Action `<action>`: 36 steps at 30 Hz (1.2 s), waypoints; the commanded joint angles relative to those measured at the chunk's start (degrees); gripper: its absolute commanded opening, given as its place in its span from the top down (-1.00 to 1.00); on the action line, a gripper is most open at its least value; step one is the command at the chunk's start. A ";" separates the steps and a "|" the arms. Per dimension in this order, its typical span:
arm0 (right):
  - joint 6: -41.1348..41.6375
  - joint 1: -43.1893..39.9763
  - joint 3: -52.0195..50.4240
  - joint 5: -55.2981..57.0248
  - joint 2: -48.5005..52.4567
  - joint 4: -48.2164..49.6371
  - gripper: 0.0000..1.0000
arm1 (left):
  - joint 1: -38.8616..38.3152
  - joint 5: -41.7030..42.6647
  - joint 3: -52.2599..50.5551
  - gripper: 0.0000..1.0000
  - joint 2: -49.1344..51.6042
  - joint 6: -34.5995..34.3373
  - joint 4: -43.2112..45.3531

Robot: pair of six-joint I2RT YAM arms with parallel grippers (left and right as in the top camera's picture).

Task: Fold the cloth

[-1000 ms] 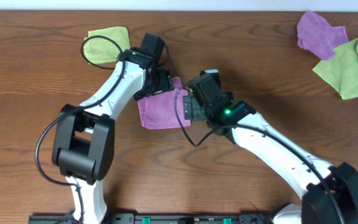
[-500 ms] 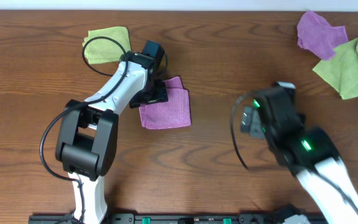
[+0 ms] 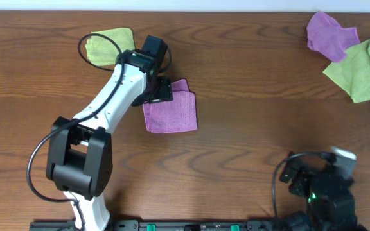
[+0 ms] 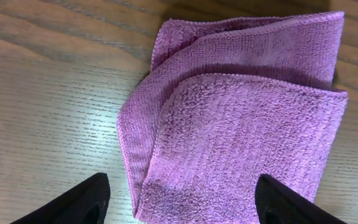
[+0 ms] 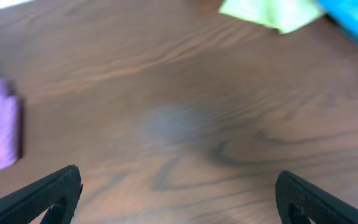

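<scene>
Task cloth (image 4: 241,124): lies folded in layers on the table (image 4: 36,106), straight ahead of the left fingers and reaching back between them. Near edge between the two fingertips, closer to the right-hand one. Folded edge on the side toward the left-hand finger. Upper flap with a rounded corner over a lower layer farther out from the tips.

Next, left gripper (image 4: 182,186): spread wide, grips nothing. Fingers (image 4: 73,205) low at either side of the cloth's near edge. Contact with the fabric: cannot tell. From overhead, hangs over one corner of the cloth, with most of the fabric out past the fingertips.

Then right gripper (image 5: 179,186): also spread wide, grips nothing. Only bare wood between its fingers (image 5: 48,193). Wrist view blurred. Purple patch far out ahead, left of the left-hand finger and cut by the frame edge; looks like the cloth. Far ahead toward the right-hand finger, a lime-green cloth (image 5: 269,11), with a blue item (image 5: 353,22) just beside it, farther right. From overhead, sits low at the table's near edge, well apart from the cloth.

Also a second lime-green cloth (image 3: 108,45): lies behind the left fingers, on the side opposite the cloth, near but apart.

Lastly the other purple cloth (image 3: 329,32): lies crumpled, touching the lime-green cloth, well apart from both sets of fingers.
</scene>
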 commanded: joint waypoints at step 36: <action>-8.13 2.67 -19.50 9.62 -0.57 10.19 -0.98 | -5.18 1.09 0.26 -0.90 -1.40 1.68 -6.73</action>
